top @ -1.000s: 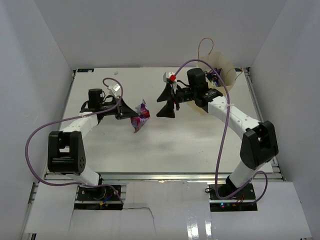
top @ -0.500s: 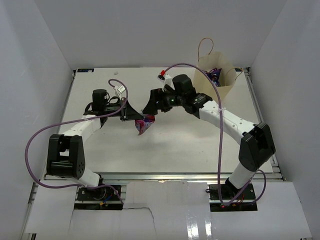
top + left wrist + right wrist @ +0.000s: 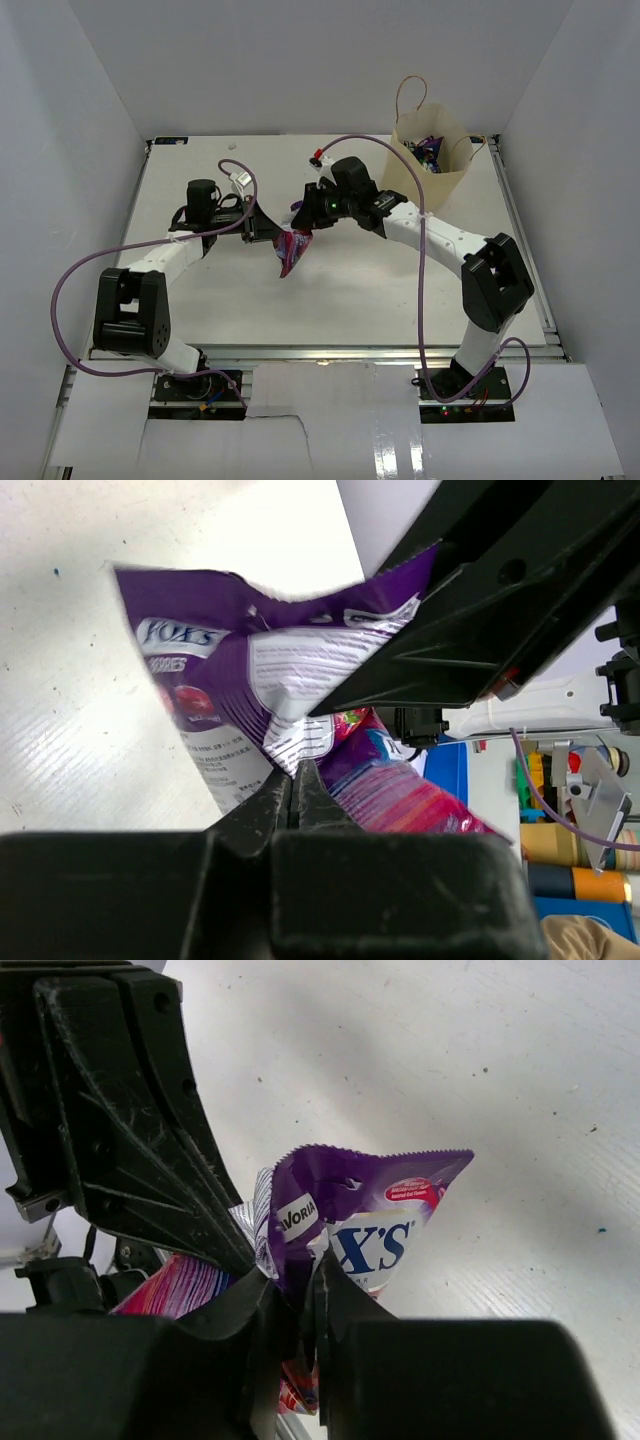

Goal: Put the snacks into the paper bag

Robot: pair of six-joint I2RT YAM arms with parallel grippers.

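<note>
A small purple snack packet [image 3: 292,250] hangs above the table's middle, pinched from both sides. My left gripper [image 3: 272,228] comes from the left, and its jaws [image 3: 293,775] look pressed together on the packet's side. My right gripper [image 3: 303,215] comes from the right and is shut [image 3: 300,1285] on the packet's crumpled top [image 3: 360,1220]. The packet's pink-striped part [image 3: 410,790] hangs below. The tan paper bag [image 3: 430,175] stands upright at the far right with snacks [image 3: 430,150] inside.
The bag's thin loop handle [image 3: 410,95] sticks up above its rim. White walls enclose the table [image 3: 380,290] on three sides. Purple cables loop off both arms.
My right arm swung left from beside the paper bag to the hanging packet and shut on it. The left arm stayed nearly in place, still holding the packet.
</note>
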